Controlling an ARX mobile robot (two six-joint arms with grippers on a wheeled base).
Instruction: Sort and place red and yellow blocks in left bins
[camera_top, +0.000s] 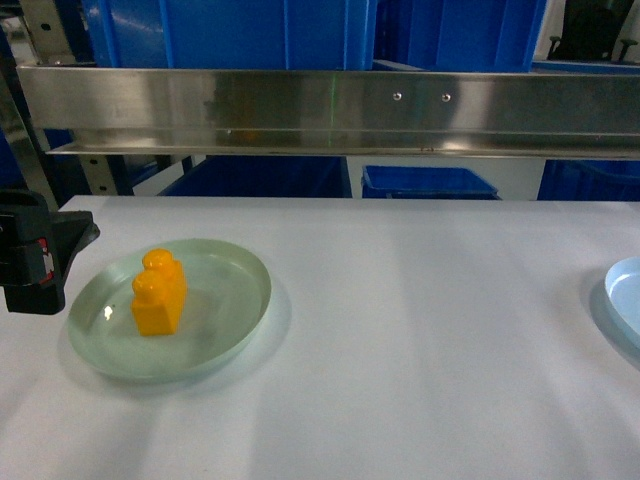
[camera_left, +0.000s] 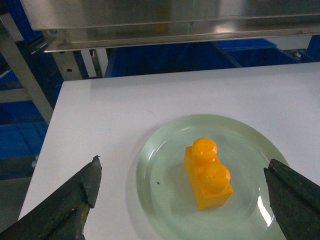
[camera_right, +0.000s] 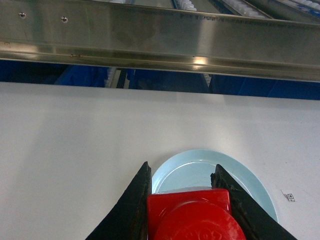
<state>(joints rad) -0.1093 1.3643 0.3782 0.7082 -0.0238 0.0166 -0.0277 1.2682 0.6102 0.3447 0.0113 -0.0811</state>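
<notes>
The yellow brick (camera_left: 207, 174) stood on the green dish (camera_left: 165, 200) beyond and below the left gripper (camera_left: 185, 200)'s wide-apart jaws, while the right gripper (camera_right: 192, 200) clamped a red block (camera_right: 195, 217).

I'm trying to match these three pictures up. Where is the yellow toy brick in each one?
Head view: yellow brick lower left, standing in the green dish.
Left wrist view: brick lower centre, same dish.
Right wrist view: not in it.
Shared landmark: the steel rail behind the table.
</notes>
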